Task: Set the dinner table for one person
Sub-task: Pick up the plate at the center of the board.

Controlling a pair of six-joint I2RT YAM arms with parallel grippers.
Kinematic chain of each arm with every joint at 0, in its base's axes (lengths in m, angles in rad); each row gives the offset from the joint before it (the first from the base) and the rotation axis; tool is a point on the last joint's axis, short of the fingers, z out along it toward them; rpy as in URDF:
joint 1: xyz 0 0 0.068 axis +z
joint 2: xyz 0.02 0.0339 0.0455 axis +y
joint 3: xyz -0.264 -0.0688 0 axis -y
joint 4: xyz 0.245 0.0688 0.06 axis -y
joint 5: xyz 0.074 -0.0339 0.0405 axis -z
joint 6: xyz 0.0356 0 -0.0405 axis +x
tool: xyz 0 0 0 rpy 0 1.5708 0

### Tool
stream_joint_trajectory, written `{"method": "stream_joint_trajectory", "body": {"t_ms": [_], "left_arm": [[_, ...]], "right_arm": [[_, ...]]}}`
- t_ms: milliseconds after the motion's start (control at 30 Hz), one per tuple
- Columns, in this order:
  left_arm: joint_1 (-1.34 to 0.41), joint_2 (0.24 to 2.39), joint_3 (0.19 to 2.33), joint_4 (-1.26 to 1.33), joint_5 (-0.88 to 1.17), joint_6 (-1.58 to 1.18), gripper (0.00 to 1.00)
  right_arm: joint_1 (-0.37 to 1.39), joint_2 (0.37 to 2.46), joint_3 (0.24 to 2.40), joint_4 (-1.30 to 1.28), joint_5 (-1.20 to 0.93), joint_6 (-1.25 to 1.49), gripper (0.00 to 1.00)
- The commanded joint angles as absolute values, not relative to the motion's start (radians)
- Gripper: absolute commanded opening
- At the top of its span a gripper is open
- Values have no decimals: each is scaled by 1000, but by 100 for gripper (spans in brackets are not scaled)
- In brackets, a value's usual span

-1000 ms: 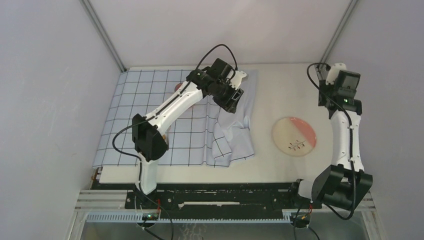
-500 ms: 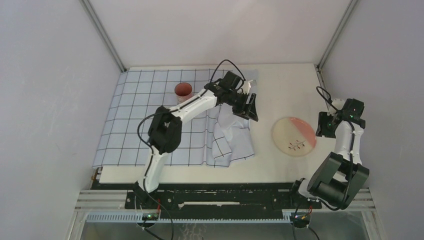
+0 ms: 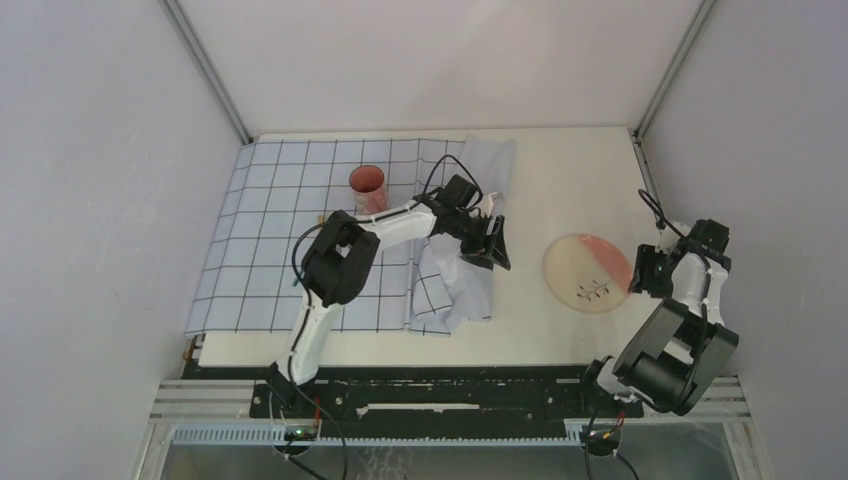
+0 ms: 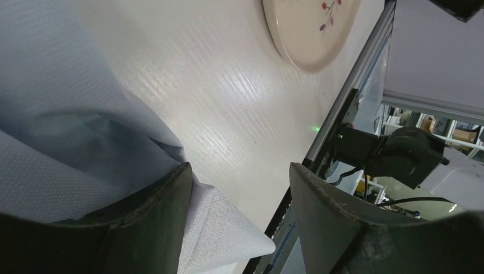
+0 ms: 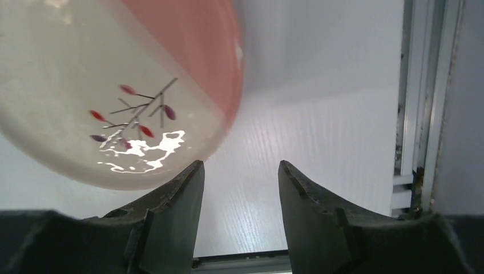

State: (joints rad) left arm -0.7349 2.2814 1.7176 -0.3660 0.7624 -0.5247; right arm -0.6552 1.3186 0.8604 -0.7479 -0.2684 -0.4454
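Beneath both hands, the cream worktop [image 3: 560, 170] carries a half-spread cloth [image 3: 290, 230], a plate [image 3: 588, 272] and a cup [image 3: 367, 187].

The left hand [image 3: 488, 243] hangs low over the cloth's rumpled edge. In its wrist view its fingers [image 4: 154, 228] stand apart, released: one rests against a fold of pale-blue fabric, bare worktop shows between them, and the plate lies ahead, apart from it. The right hand [image 3: 645, 270] sits just beside the plate's rim, also released, with only worktop between its fingers [image 5: 171, 211]; the plate's red-edged side lies just ahead of one finger. The cup stands upright on the gridded cloth, beyond the left hand's forearm.
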Motion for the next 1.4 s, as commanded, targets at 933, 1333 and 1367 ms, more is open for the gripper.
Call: {"method": "stream_joint_trajectory", "body": {"t_ms": [933,1333,1367], "left_arm": [[-753,2161,1796,-462,697,-419,68],[-753,2169,1819,-484,674,-400,69],[-753,2168,1821,-489,667,-391,69]], "right_arm": [[-704,1671,952,-729,-573,-647,60],[-665,1641,1009,-835,-644,-705,62],[-661,1642,1010,-830,-647,-703,62]]}}
